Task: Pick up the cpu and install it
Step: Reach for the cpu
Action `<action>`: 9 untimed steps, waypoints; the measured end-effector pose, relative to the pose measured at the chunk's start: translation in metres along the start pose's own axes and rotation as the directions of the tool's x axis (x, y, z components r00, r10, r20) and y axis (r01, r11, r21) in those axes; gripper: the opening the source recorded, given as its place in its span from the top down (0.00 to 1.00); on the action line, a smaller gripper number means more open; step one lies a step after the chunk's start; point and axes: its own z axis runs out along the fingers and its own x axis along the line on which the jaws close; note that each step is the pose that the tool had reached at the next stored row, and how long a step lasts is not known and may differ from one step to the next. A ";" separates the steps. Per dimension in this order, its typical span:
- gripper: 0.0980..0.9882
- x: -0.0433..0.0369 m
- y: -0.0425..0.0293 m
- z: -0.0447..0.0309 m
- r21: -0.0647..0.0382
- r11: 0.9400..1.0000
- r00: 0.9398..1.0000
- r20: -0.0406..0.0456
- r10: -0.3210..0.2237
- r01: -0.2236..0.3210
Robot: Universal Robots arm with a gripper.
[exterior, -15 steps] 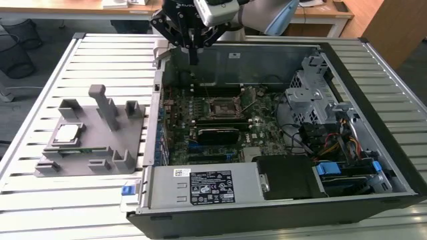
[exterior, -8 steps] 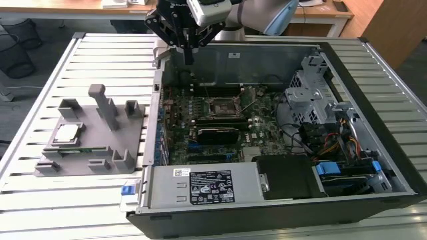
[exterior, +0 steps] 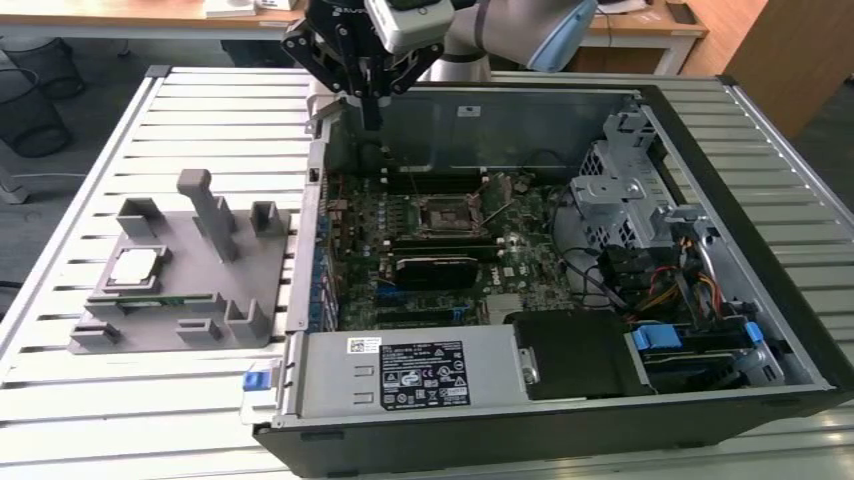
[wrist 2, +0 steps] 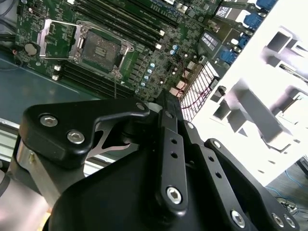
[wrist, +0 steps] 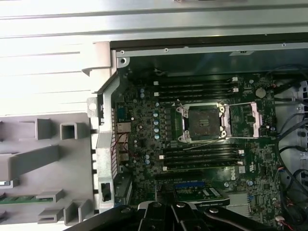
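- The white slatted metal tabletop (exterior: 200, 110) carries everything in the exterior view.
- A large black and grey computer case (exterior: 561, 440) lies open on its side on the tabletop, taking up the middle and the exterior view's right.
- A green motherboard (exterior: 521, 230) (wrist 2: 159, 43) (wrist: 144, 125) lies flat on the case floor.
- A grey plastic fixture with upright posts (exterior: 214, 215) (wrist: 38, 163) stands on the tabletop just beside the case, on the exterior view's left. A thin green strip (exterior: 154, 300) lies in a slot along its near side.
- The pale grey robot arm (exterior: 527, 30) reaches in from the far side of the tabletop.
- Its black hand (exterior: 372, 118) (wrist 2: 166, 98) (wrist: 168, 208) hangs above the far wall of the case, near the corner next to the fixture. The fingers are drawn together and grip nothing.
- The dark square socket (exterior: 445, 213) (wrist 2: 98, 50) (wrist: 204, 120) sits mid-board between black memory slots. Its metal frame (wrist: 246, 120) is folded open to one side, leaving the socket bare.
- The small flat square cpu with a silvery-white metal top (exterior: 135, 266) lies flat on the fixture, on the side away from the case. It is well apart from the hand and from the socket.
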 end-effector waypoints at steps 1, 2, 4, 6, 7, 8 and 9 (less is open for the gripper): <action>0.99 0.0006 0.0000 0.0000 0.000 1.000 1.000 0.000 0.000 0.000; 0.99 0.0013 -0.0001 0.0000 0.000 1.000 1.000 0.000 0.000 0.000; 0.99 0.0024 -0.0002 0.0000 0.000 1.000 1.000 0.000 0.000 0.000; 0.99 0.0037 -0.0003 0.0000 0.000 1.000 1.000 0.000 0.000 0.000; 0.99 0.0043 -0.0003 0.0000 0.000 1.000 1.000 0.000 0.000 0.000; 0.99 0.0048 -0.0004 0.0000 0.000 1.000 1.000 0.000 0.000 0.000; 0.99 0.0054 -0.0004 0.0000 0.000 1.000 1.000 0.000 0.000 0.000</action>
